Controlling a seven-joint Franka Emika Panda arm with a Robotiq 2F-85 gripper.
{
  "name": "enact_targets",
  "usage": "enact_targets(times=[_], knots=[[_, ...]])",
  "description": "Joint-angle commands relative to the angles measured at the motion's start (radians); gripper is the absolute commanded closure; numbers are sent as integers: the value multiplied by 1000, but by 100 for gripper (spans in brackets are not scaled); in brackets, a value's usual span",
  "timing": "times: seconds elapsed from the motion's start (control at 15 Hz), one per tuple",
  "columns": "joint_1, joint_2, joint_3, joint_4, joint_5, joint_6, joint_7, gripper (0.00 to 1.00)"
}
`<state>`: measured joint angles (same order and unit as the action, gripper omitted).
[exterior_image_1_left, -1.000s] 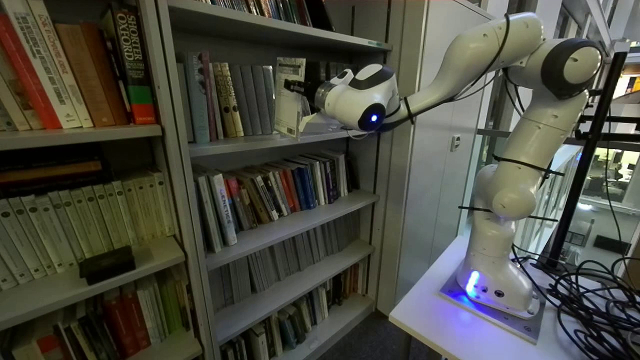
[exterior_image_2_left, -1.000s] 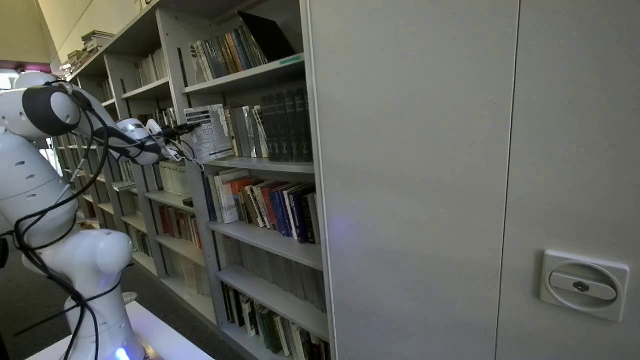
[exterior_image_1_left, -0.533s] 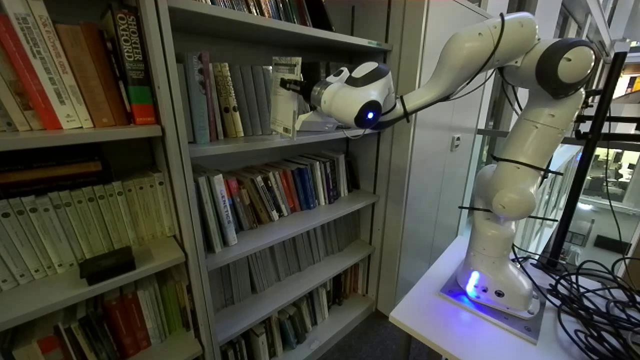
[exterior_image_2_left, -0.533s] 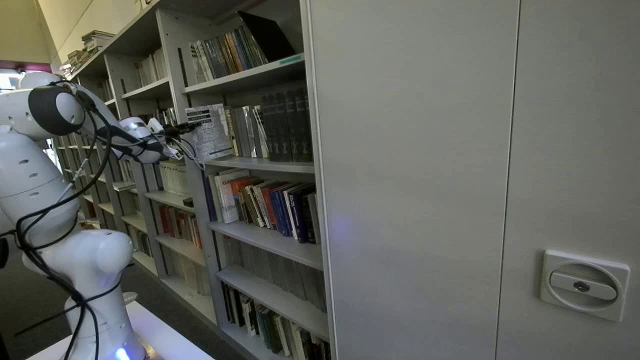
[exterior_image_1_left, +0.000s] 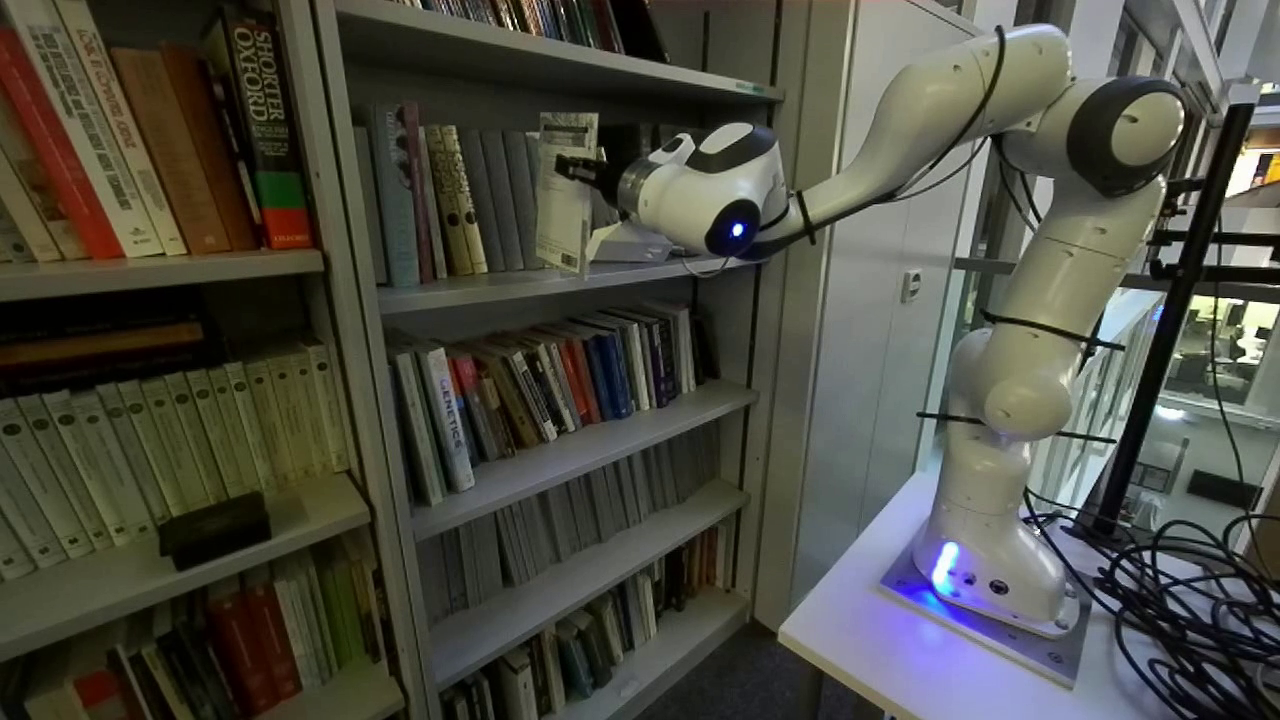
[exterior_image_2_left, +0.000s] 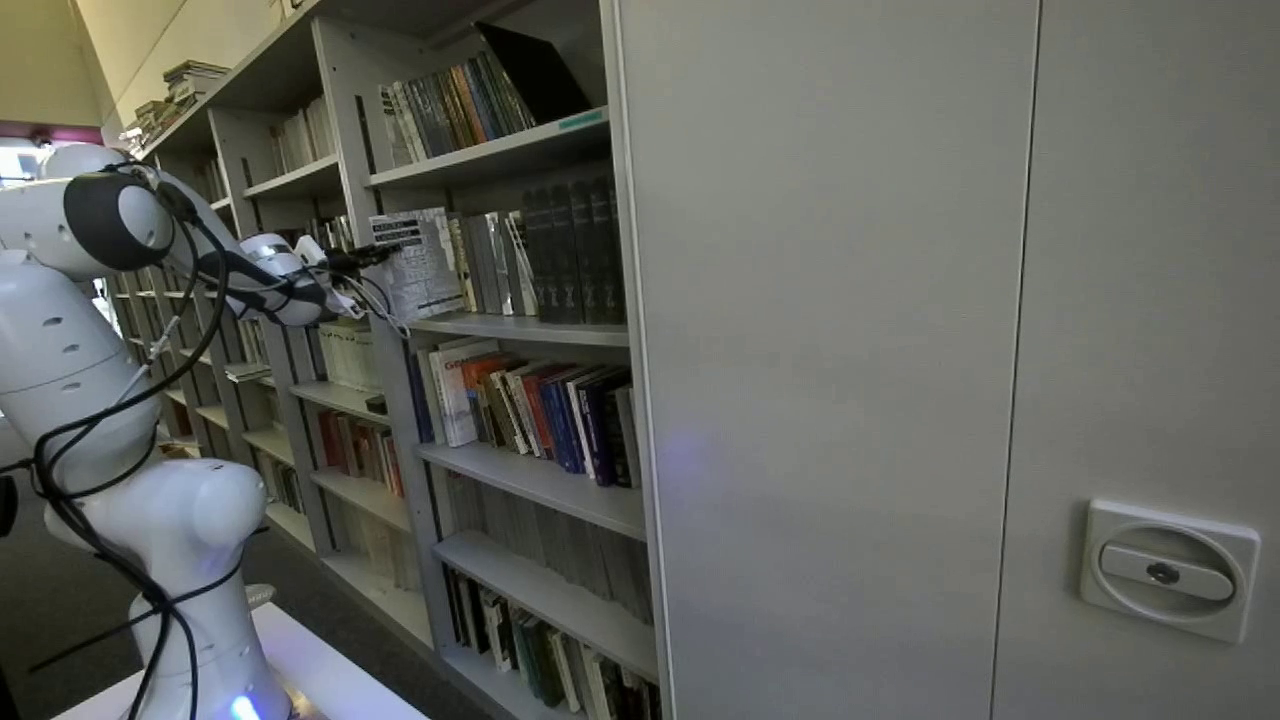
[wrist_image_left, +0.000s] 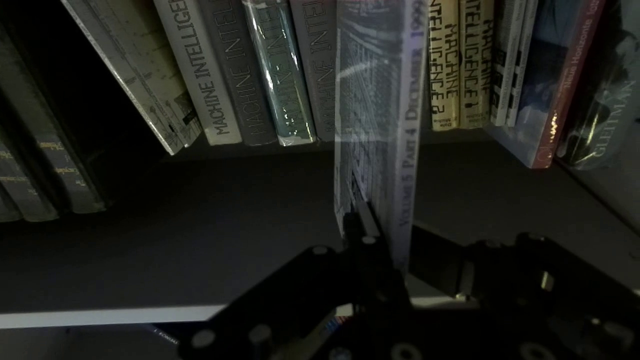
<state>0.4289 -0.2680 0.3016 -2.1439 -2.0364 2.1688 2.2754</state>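
Note:
A thin pale journal stands upright between the fingers of my gripper, which is shut on it. Its spine faces the wrist camera and reads Volume 5 Part 4 December 1999. In both exterior views the journal is at the front of a bookshelf, its printed cover partly behind the dark fingers. Behind it in the wrist view are grey Machine Intelligence books on the left and yellow ones on the right. Whether its lower edge touches the shelf board I cannot tell.
A leaning book and dark thick volumes stand left in the wrist view. On the right are a pink-spined book and the shelf's side wall. The shelf board runs below, with another board above.
The arm has shifted slightly, carrying the gripper and journal a little to the left in an exterior view. The grip on the journal looks the same throughout.

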Motion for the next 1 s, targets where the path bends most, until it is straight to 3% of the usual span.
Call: enact_targets(times=[0.0, 0.93], knots=[[-10, 17, 14, 45, -9, 16, -35, 98], [-1, 37, 53, 47, 2, 6, -51, 98]])
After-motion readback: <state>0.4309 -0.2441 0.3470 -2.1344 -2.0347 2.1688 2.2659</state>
